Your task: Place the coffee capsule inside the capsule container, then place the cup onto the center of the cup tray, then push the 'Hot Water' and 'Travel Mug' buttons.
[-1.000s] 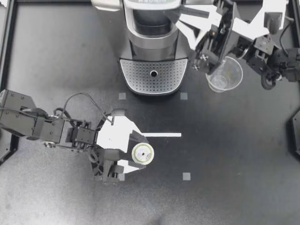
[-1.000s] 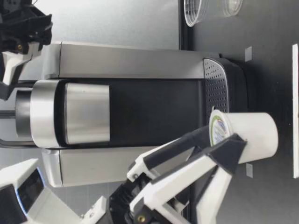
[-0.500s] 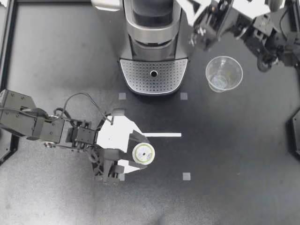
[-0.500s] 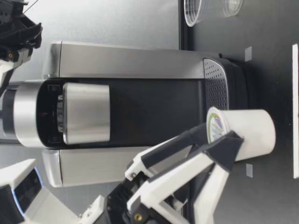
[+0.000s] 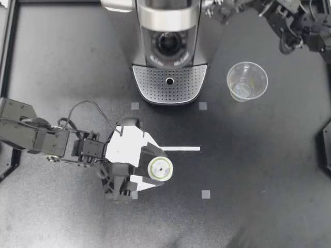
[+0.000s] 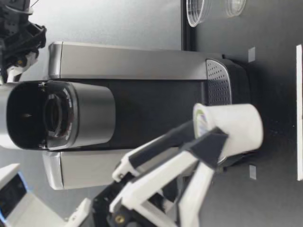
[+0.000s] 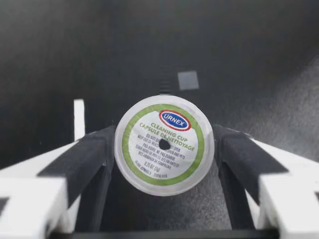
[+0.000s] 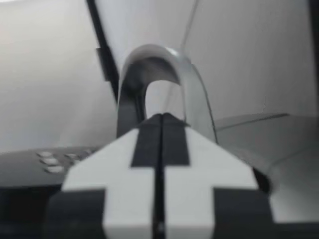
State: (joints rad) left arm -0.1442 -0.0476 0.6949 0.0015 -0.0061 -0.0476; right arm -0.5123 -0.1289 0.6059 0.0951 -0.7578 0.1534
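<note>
Left gripper point(image 5: 153, 168) clamps round foil-lidded capsule point(image 5: 159, 168); right gripper point(image 5: 216, 7) fingers pressed together before chrome arch point(image 8: 154, 62)

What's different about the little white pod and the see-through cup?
The pod is white with a lid on top; the cup is clear and open on top. The pod is clamped in my left gripper; the cup stands alone on the table. The pod is smaller than the cup. Both look round from above.
</note>
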